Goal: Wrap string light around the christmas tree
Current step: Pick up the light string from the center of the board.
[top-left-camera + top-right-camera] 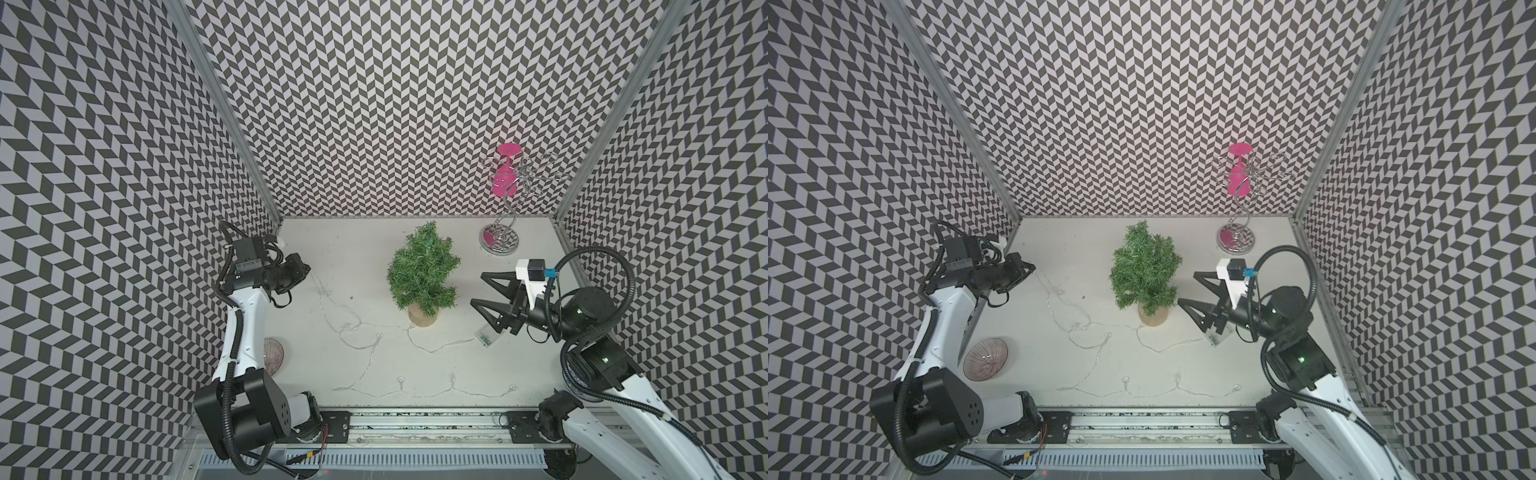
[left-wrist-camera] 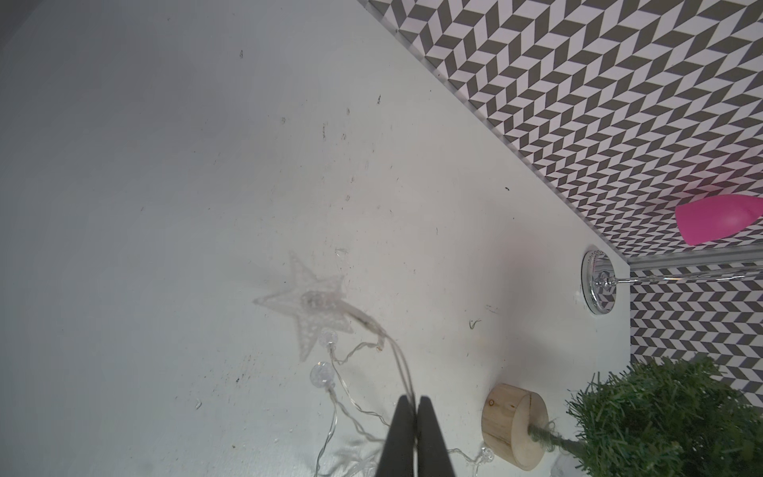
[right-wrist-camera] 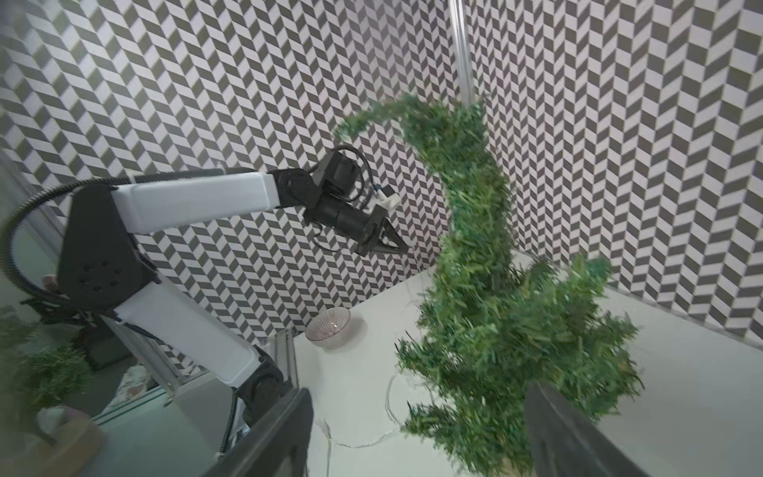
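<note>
The christmas tree (image 1: 422, 268) (image 1: 1144, 270) stands upright on its pale wooden base mid-table. The string light (image 1: 374, 328) (image 1: 1100, 332) trails loosely over the table in front of it. Its clear battery box (image 1: 486, 334) lies under the right gripper. My left gripper (image 1: 307, 270) (image 2: 415, 406) is shut on the string light's wire, left of the tree and raised. A clear star (image 2: 307, 301) hangs on the wire just past the tips. My right gripper (image 1: 477, 289) (image 3: 419, 413) is open just right of the tree (image 3: 487, 314), holding nothing.
A silver wire rack (image 1: 500, 239) holding a pink glass stands at the back right corner. A ribbed glass bowl (image 1: 986, 358) sits front left beside the left arm. Patterned walls close in the table on three sides.
</note>
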`<state>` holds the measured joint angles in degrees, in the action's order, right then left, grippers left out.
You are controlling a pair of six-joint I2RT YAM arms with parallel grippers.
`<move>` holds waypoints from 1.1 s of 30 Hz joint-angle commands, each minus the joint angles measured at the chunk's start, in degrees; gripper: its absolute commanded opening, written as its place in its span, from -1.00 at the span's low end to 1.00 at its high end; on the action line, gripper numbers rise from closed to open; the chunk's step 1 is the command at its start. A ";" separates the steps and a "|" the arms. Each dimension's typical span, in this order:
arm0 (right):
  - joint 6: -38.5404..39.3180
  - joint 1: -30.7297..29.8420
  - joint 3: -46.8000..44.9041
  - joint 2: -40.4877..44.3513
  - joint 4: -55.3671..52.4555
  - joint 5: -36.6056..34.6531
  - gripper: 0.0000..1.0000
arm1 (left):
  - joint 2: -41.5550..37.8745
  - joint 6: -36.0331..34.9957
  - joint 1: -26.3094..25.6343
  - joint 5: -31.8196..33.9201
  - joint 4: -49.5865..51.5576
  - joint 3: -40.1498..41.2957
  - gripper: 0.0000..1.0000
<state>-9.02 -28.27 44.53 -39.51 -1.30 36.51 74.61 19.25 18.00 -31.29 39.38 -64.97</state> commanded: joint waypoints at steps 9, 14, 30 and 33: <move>9.26 -28.45 11.14 -6.88 -2.13 -20.54 0.52 | 2.05 0.54 -0.07 -3.01 -1.41 -3.37 -1.00; 14.11 -45.44 12.61 -18.16 -2.78 -36.05 0.62 | 1.84 0.11 0.20 -3.21 -1.41 -3.03 -1.00; -3.56 -48.37 12.92 -43.17 -6.19 -43.86 0.53 | 2.68 -0.26 1.44 -4.21 -1.75 -5.08 -1.00; -13.82 -49.16 16.08 -48.82 -9.25 -46.03 0.52 | 2.59 0.23 1.43 -4.59 -2.75 -4.40 -1.00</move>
<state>-10.68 -76.55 57.47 -85.12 -9.28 -5.85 77.17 19.18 18.92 -34.44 38.59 -69.06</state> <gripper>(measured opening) 0.759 0.047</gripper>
